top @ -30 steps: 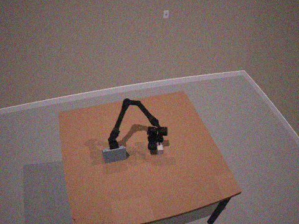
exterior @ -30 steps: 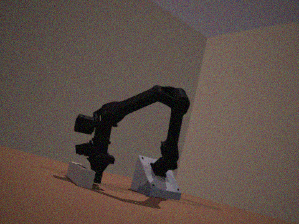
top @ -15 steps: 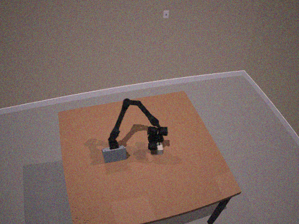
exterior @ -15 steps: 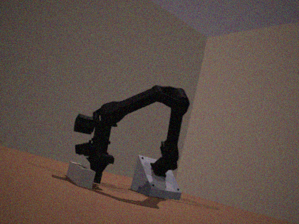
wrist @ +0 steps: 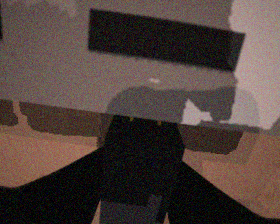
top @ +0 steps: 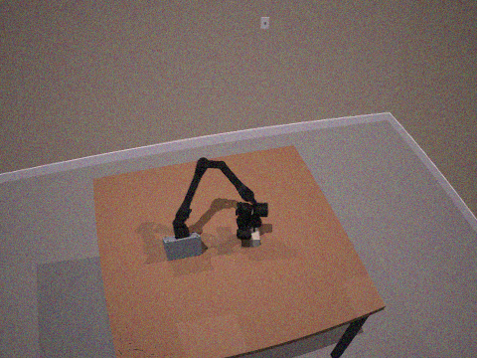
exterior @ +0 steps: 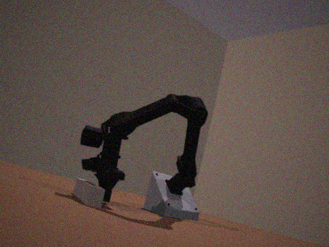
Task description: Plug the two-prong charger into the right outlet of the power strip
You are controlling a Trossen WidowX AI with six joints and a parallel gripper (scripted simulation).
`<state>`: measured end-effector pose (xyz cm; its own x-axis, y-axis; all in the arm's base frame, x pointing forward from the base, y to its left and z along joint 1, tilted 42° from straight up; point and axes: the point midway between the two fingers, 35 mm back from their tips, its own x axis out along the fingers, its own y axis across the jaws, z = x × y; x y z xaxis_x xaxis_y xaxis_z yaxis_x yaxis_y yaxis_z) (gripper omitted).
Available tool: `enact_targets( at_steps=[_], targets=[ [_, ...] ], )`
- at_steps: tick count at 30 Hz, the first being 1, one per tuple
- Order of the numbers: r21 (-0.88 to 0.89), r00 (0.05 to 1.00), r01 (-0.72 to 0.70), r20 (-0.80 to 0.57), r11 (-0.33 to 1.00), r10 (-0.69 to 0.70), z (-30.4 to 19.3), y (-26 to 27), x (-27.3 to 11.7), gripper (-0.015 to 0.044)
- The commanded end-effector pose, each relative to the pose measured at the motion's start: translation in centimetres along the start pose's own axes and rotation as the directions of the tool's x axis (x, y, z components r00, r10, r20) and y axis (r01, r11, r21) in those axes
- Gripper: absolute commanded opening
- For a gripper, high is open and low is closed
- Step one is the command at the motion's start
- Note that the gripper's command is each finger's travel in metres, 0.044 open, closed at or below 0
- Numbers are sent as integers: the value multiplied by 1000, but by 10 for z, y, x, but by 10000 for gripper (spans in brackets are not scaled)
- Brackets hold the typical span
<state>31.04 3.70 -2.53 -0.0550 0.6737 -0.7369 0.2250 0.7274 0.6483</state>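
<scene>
The power strip [top: 255, 241] [exterior: 88, 193] [wrist: 45, 65] is a pale grey block on the table. In the wrist view it fills the top, with a long dark rectangular slot [wrist: 165, 40] on its face. My gripper [exterior: 107, 199] [wrist: 138, 156] points down close beside the strip, low over the table, and is shut on the black charger [wrist: 142, 137]. Two small gold prong tips show at the charger's far end, at the strip's near edge. The rest of the prongs is hidden, and I cannot tell whether they are in an opening. The charger cannot be made out in the top and exterior views.
The arm's grey base block [top: 183, 247] [exterior: 161, 200] stands on the wooden table [top: 298, 284] [exterior: 41, 220], left of the strip in the top view and right of it in the exterior view. Shadows of the arm fall across the strip and table. A wall outlet [top: 265, 23] is far behind.
</scene>
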Motion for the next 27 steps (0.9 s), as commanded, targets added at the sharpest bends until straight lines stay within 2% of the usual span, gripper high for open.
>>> enact_targets(
  at_steps=[1,27],
  targets=[
    [2,1000,-6,3,1000,6,3,2,-1,0],
    [2,1000,-6,4,1000,6,8,2,-2,0]
  ],
)
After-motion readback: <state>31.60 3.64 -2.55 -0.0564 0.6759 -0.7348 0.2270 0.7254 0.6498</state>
